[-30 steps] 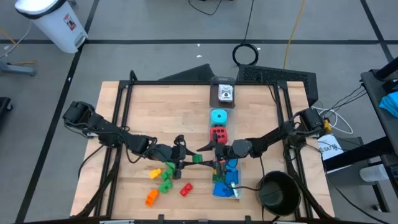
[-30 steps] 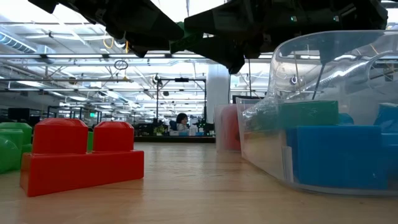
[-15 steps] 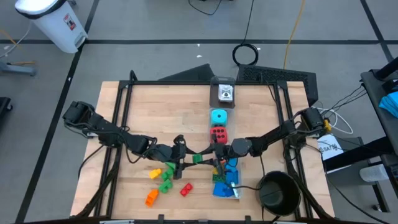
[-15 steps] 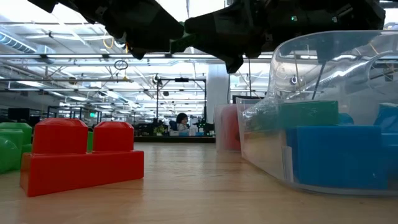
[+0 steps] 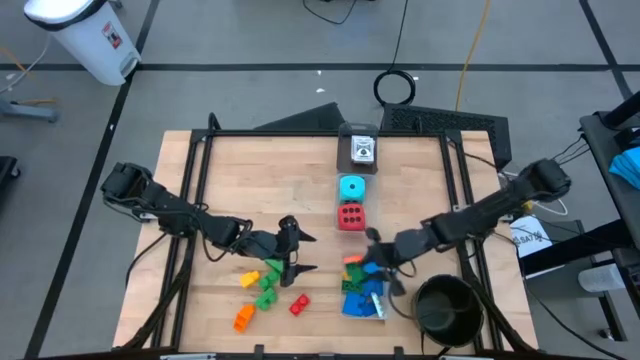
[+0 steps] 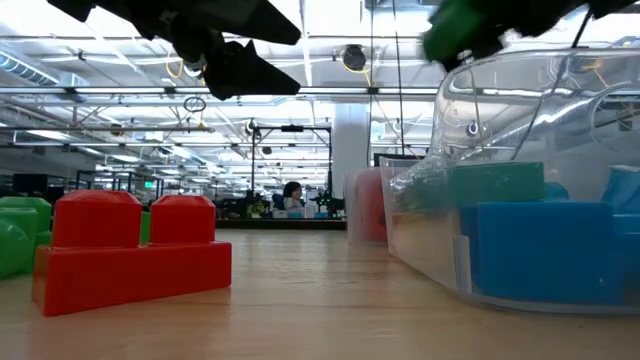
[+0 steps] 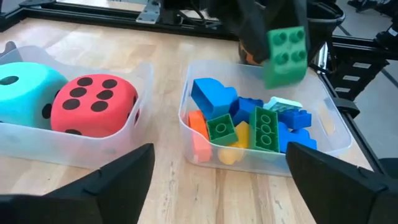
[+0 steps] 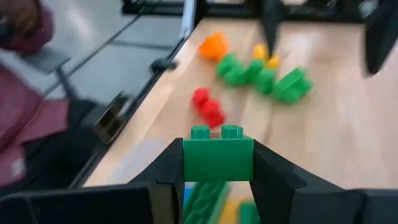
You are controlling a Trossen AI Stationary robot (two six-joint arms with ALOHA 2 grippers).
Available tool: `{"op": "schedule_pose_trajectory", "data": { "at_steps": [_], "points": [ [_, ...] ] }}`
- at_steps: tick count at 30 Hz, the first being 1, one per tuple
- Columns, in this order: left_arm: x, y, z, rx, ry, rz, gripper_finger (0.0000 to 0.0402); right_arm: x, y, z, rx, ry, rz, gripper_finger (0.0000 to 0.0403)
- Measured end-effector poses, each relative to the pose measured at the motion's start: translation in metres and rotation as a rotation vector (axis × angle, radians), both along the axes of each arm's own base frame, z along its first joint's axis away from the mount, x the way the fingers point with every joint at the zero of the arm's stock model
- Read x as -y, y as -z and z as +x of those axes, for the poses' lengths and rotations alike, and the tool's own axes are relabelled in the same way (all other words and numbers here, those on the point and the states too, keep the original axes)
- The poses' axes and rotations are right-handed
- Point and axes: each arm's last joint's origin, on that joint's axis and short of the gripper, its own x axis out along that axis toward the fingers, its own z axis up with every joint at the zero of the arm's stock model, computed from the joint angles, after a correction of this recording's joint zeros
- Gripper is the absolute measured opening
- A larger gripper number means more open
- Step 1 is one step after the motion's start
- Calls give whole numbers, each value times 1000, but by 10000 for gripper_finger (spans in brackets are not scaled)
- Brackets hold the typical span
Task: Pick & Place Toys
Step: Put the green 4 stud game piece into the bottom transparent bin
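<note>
My right gripper [image 5: 372, 262] is shut on a green brick [image 8: 217, 160] and holds it above the clear box of bricks [image 7: 186, 118]; the brick also shows in the left wrist view [image 7: 286, 56] and the low view [image 6: 462, 28]. My left gripper [image 5: 303, 253] is open and empty, left of that box and above the table. Loose yellow [image 5: 250, 278], green [image 5: 268, 288], red [image 5: 299, 304] and orange [image 5: 243, 317] bricks lie on the table near the left gripper. A cyan die [image 5: 351, 187] and a red die [image 5: 350, 215] sit in another clear box. My right gripper pinches the green brick by its two opposite end faces [image 8: 186, 163] between its two fingers [image 8: 166, 171]. The fingers come from the table's right side. The brick is lifted clear, above the open box of bricks, with its studs [image 7: 287, 43] turned toward the left arm.
A black round bowl [image 5: 445, 308] stands at the near right corner. A small box with a picture card [image 5: 361, 150] stands at the far middle. The table's frame rails [image 5: 200, 180] run along both sides. A person's sleeve [image 8: 25, 124] shows beyond the table's near edge.
The green brick has passed from my left gripper to my right. My left gripper has let go and opened, staying about where it was. My right gripper has drawn back toward the table's right edge with the brick, turned about, and now holds it over the brick box.
</note>
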Motion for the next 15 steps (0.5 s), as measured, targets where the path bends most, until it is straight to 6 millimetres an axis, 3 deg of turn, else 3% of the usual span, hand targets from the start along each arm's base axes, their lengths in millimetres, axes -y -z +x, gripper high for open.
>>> {"op": "schedule_pose_trajectory", "data": {
  "at_steps": [4, 11, 15],
  "points": [
    [0, 0, 0, -1, -1, 1, 368, -13, -5, -20, -69, -60, -3, 113],
    [0, 0, 0, 2, -3, -2, 364, -30, -7, -32, -58, -146, -21, 212],
    [0, 0, 0, 3, -1, 3, 370, -32, -8, -32, -42, -151, -17, 248]
  ]
}}
